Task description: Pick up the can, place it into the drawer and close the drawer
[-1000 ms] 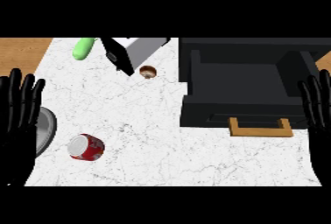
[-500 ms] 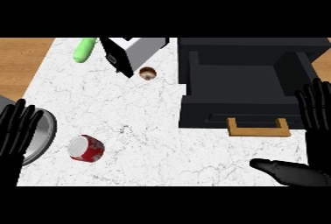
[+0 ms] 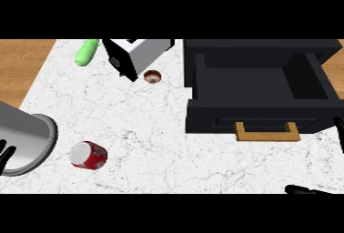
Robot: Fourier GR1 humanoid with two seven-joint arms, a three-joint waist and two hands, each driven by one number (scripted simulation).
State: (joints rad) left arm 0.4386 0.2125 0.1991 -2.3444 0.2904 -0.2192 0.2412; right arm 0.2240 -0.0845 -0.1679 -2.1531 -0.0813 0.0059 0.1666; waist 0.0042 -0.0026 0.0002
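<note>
Black right hand (image 3: 310, 189): only a dark sliver shows at the near edge, low on the right; I cannot tell how its fingers are set, and it holds nothing that can be seen
Left hand (image 3: 5, 154): a few dark fingertips at the left edge, beside the grey cylinder; too little shows to tell how far open it is
Red can (image 3: 88, 155): stands upright on the marble table (image 3: 154, 136), near the front left, silver end turned up toward the view, well apart from both hands
Grey cylinder (image 3: 25, 142): a large pale drum just left of the can, close enough to crowd a grasp from that side
Step in hand: judged as the reach for the can, not yet begun in earnest
How to do it well: come at the can from its open right side, fingers across the round body rather than the ends, since it may tip over if nudged; keep clear of the cylinder
Drawer (image 3: 259, 86): black, pulled open, cavity bare, wooden handle (image 3: 266, 131) facing the near edge; well right of the can
Carry: lift high enough to clear the front wall, lower inside, then push the front shut
Far clutter: a small brown cup (image 3: 153, 77), a white and black box (image 3: 134, 54) and a green object (image 3: 87, 52) sit beyond, off the likely path
</note>
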